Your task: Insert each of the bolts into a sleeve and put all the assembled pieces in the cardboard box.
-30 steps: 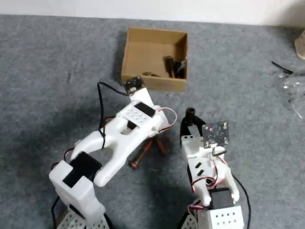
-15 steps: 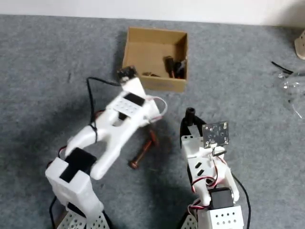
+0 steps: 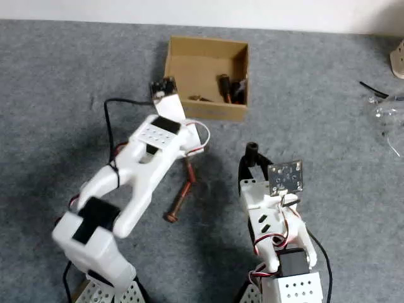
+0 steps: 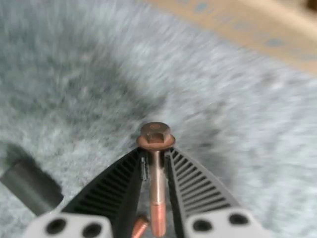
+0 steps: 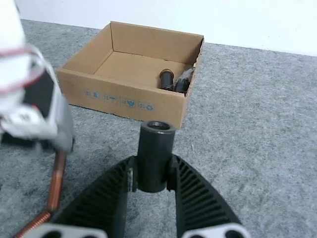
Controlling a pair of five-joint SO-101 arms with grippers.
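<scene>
Now: a bolt in one pincer, a sleeve in the other

Over the grey desk (image 3: pixel 328 95) the left pincer (image 4: pixel 155 154) is clenched on a copper-coloured bolt (image 4: pixel 157 188). Its ribbed fingers (image 4: pixel 130 183) press the shank from both sides, and the hex head sticks out just past the tips. From the high view this bolt (image 3: pixel 188 169) sits under the front end of the left arm, outside the cardboard box (image 3: pixel 202 111) and a little short of its front wall.

A second bolt (image 3: pixel 178 202) lies on the desk just below the held one, slanting away from the box. Whether the two touch is not clear.

The right pincer (image 5: pixel 152 173) grips a dark sleeve (image 5: pixel 153 156) upright between its fingers, with the open bore facing up. The high view shows this sleeve (image 3: pixel 252 150) to the right of the held bolt and apart from it, also outside the box.

Inside the cardboard box (image 5: pixel 124 101), dark pieces (image 5: pixel 174 81) rest against the right-hand wall. They are too small to tell how many there are.
</scene>
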